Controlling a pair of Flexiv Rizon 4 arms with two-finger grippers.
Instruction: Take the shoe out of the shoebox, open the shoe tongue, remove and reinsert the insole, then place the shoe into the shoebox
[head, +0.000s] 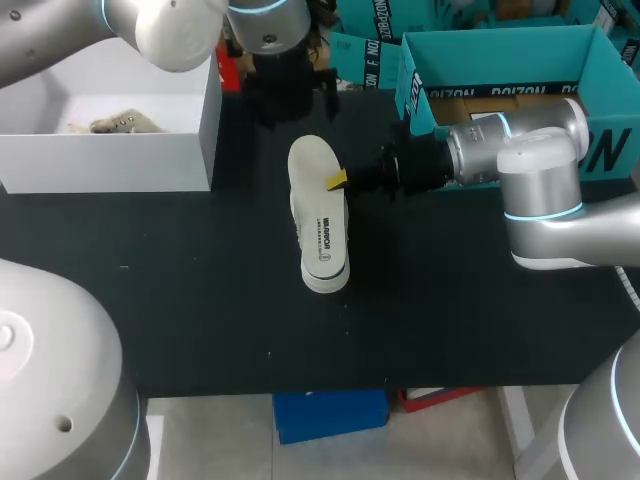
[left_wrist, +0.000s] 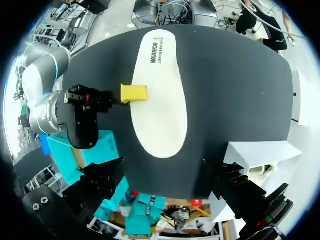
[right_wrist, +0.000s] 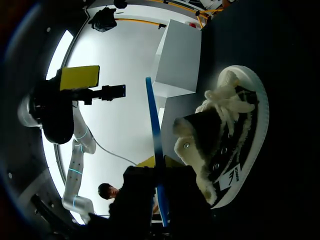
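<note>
My right gripper (head: 337, 181) is shut on the edge of a white insole (head: 313, 195), held flat over the middle of the black table. The shoe (right_wrist: 227, 135), dark with cream laces and a fleecy lining, stands under the insole. From above only its white-soled end (head: 326, 274) shows. In the right wrist view the insole (right_wrist: 154, 125) is a thin blue edge between my own fingers (right_wrist: 142, 187). The left wrist view looks down on the printed insole (left_wrist: 160, 95) with the right gripper's yellow tip (left_wrist: 134, 93) on its rim. My left gripper (head: 290, 95) hangs open above the insole.
A teal shoebox (head: 500, 45) stands open at the back right behind my right arm. A white box (head: 110, 150) at the back left holds a pale item (head: 115, 123). Bare black table (head: 200, 320) stretches in front of the shoe.
</note>
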